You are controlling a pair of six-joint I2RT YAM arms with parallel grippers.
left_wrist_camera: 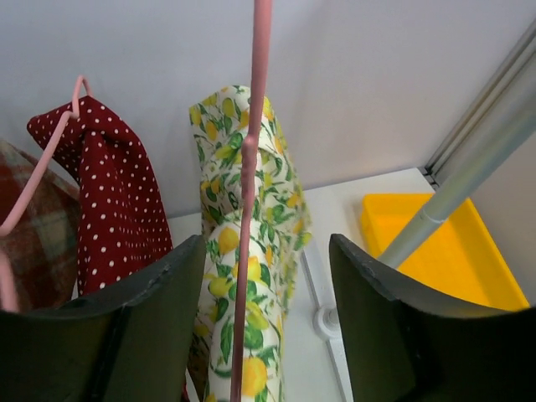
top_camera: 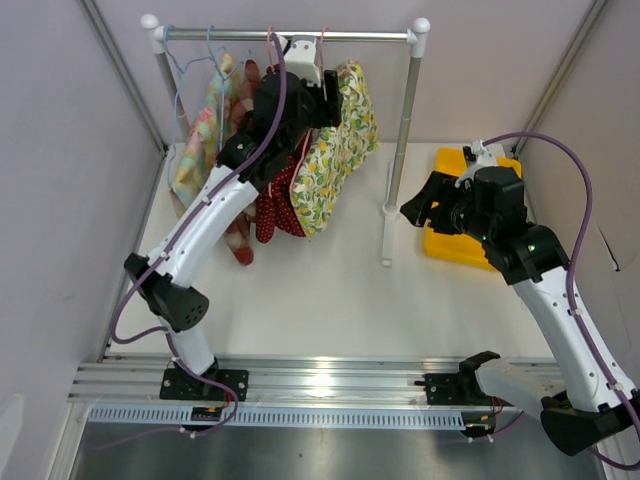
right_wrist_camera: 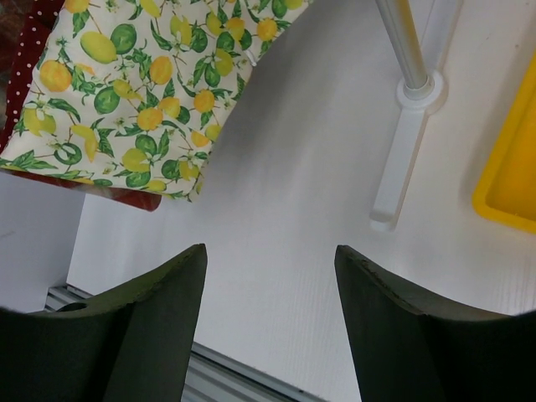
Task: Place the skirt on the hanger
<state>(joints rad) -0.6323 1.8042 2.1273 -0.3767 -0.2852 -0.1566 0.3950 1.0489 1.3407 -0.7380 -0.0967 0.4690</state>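
Note:
A lemon-print skirt (top_camera: 335, 150) hangs on a pink hanger (left_wrist_camera: 249, 184) from the rack rail (top_camera: 290, 36). It also shows in the left wrist view (left_wrist_camera: 251, 276) and the right wrist view (right_wrist_camera: 142, 92). My left gripper (top_camera: 325, 95) is up at the rail. In its wrist view the left gripper (left_wrist_camera: 266, 251) is open, with the pink hanger wire running between the fingers, nearer the left one and not pinched. My right gripper (top_camera: 412, 212) is open and empty, above the table to the right of the rack post; its wrist view shows only table between the fingers of the right gripper (right_wrist_camera: 270, 255).
A red polka-dot garment (top_camera: 278, 205) and a plaid one (top_camera: 205, 140) hang to the left on the same rail. The right rack post (top_camera: 405, 130) and its foot (top_camera: 388, 225) stand between the arms. A yellow tray (top_camera: 462, 240) lies at the right.

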